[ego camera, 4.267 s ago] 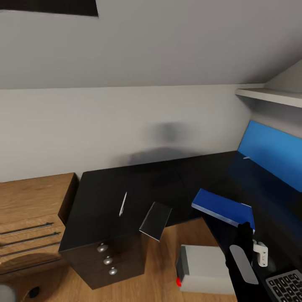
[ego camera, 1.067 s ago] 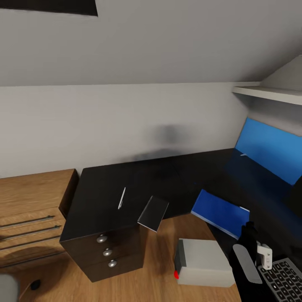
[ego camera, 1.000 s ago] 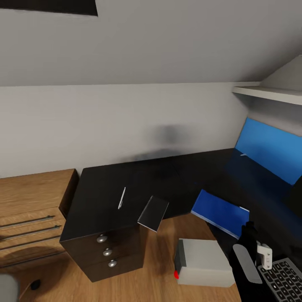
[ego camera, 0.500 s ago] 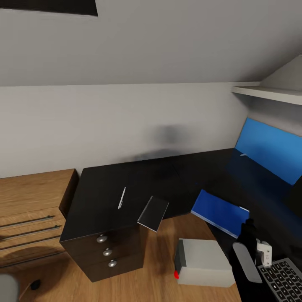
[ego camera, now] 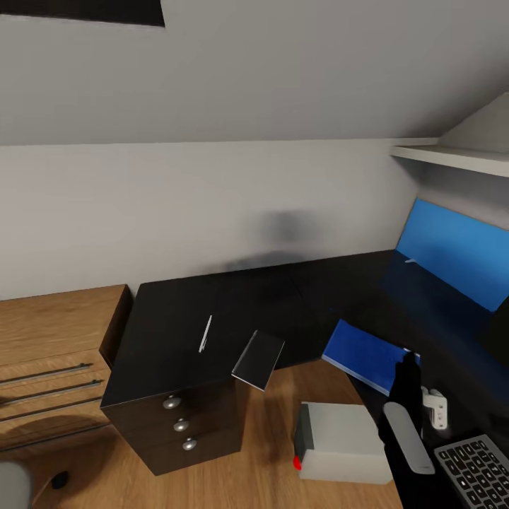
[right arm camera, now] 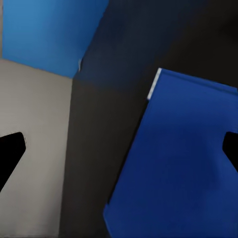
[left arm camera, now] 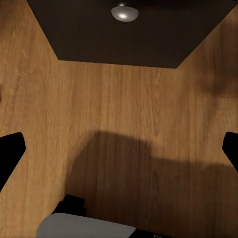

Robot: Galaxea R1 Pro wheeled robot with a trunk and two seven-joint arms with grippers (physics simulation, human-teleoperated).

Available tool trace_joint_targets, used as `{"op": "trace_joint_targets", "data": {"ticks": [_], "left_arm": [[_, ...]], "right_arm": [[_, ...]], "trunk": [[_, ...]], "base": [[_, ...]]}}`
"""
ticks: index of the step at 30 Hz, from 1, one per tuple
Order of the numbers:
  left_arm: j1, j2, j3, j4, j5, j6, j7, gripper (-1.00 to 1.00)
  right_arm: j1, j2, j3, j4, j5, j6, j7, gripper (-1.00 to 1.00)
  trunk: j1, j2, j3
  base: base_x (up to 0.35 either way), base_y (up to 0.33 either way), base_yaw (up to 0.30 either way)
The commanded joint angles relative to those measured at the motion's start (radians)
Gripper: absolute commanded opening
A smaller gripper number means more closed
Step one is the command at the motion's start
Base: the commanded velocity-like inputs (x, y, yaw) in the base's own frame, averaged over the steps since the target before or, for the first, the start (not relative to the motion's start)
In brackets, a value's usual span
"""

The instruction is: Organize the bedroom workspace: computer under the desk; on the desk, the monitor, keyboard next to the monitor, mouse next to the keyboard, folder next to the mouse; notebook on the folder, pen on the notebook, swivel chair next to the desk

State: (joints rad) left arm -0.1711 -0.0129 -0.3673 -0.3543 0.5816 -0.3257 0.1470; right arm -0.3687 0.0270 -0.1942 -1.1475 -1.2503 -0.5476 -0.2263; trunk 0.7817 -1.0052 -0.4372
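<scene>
The blue folder (ego camera: 364,355) lies on the black desk (ego camera: 283,297) near its inner front edge. My right gripper (ego camera: 408,362) hovers at the folder's near corner. In the right wrist view this gripper (right arm camera: 119,151) is open, with the folder (right arm camera: 188,163) below it and nothing between the fingers. The dark grey notebook (ego camera: 259,359) juts past the desk's front edge beside the drawer unit (ego camera: 180,424). The thin pen (ego camera: 206,334) lies on the desk left of the notebook. The grey computer (ego camera: 343,442) sits on the floor. A keyboard (ego camera: 481,470) corner shows at lower right. My left gripper (left arm camera: 119,148) is open over wood floor.
A light wooden dresser (ego camera: 49,353) stands left of the desk. The blue back panel (ego camera: 452,261) rises at the right under a white shelf (ego camera: 459,159). A sloped ceiling hangs low over the desk. The left wrist view shows a drawer knob (left arm camera: 124,12).
The view has shifted slightly since the oldest frame. In the last half second my right gripper moved forward and left, so its tip now overlaps the folder's near corner.
</scene>
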Motion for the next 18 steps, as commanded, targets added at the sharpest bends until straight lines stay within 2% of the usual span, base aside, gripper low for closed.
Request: {"op": "trace_joint_targets", "data": {"ticks": [1,12,17,18], "left_arm": [[-0.001,0.001,-0.009,0.000,0.004,-0.004,0.008,1.00],[-0.001,0.001,-0.009,0.000,0.004,-0.004,0.008,1.00],[-0.001,0.001,-0.009,0.000,0.004,-0.004,0.008,1.00],[-0.001,0.001,-0.009,0.000,0.004,-0.004,0.008,1.00]], "right_arm": [[0.001,0.000,0.006,-0.004,-0.003,-0.002,-0.002,1.00],[0.030,-0.002,0.084,-0.047,-0.003,0.002,-0.005,1.00],[0.048,-0.004,0.138,-0.075,-0.003,0.025,-0.007,1.00],[0.054,-0.005,0.160,-0.084,-0.002,0.044,-0.008,1.00]], "trunk": [[0.000,-0.001,-0.001],[0.000,-0.001,-0.001],[0.000,-0.001,-0.001],[0.000,-0.001,-0.001]], "base": [[0.000,0.000,0.000],[0.000,0.000,0.000],[0.000,0.000,0.000],[0.000,0.000,0.000]]}}
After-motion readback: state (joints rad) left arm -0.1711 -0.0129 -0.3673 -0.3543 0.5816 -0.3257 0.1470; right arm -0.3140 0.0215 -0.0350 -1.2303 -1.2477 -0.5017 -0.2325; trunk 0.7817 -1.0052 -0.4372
